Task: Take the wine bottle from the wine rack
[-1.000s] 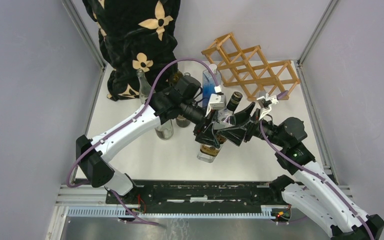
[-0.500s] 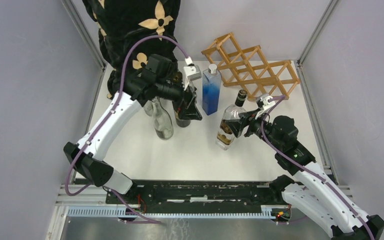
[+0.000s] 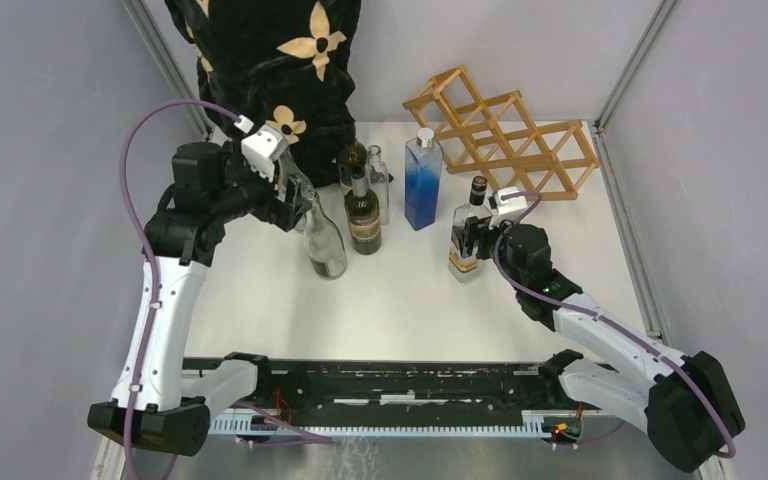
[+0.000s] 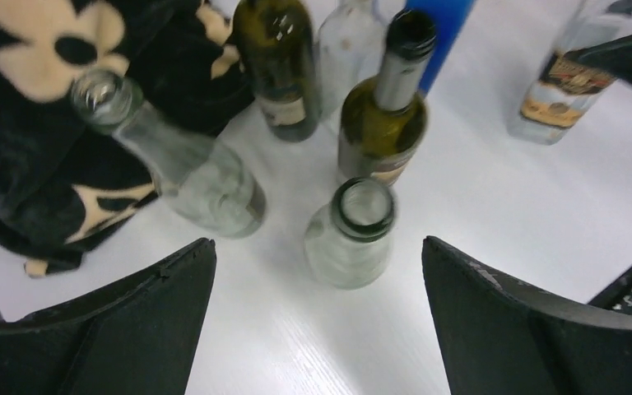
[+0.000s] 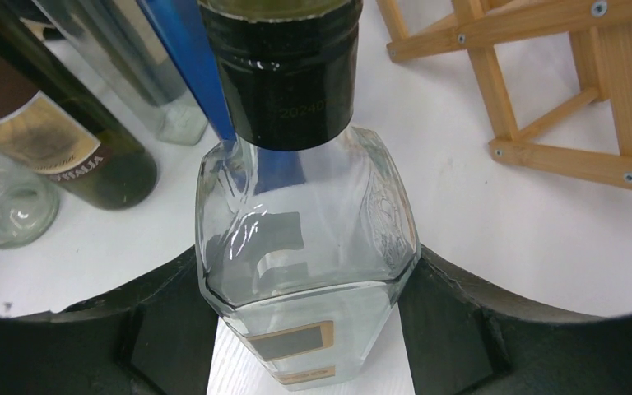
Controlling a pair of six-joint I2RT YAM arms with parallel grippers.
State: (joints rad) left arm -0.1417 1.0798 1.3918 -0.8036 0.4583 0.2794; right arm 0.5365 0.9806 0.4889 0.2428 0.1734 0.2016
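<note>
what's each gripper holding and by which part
The right gripper holds the clear black-capped bottle by its sides below the shoulder; the left gripper holds nothing.

- Left arm (image 3: 160,300) is standing tall, its wrist bending forward and down.
- Left gripper (image 3: 290,205) is hanging with its fingers (image 4: 132,329) spread wide, holding nothing.
- Right arm (image 3: 600,325) is stretching low; right gripper (image 3: 470,240) is clamping a clear bottle (image 5: 309,214) between its fingers (image 5: 461,329).

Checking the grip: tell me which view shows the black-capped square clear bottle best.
Right wrist. The square clear bottle fills that frame, held in the right gripper. Top external shows it small, upright, partly hidden by that gripper. Left wrist catches only its labelled lower body at the frame's corner.
</note>
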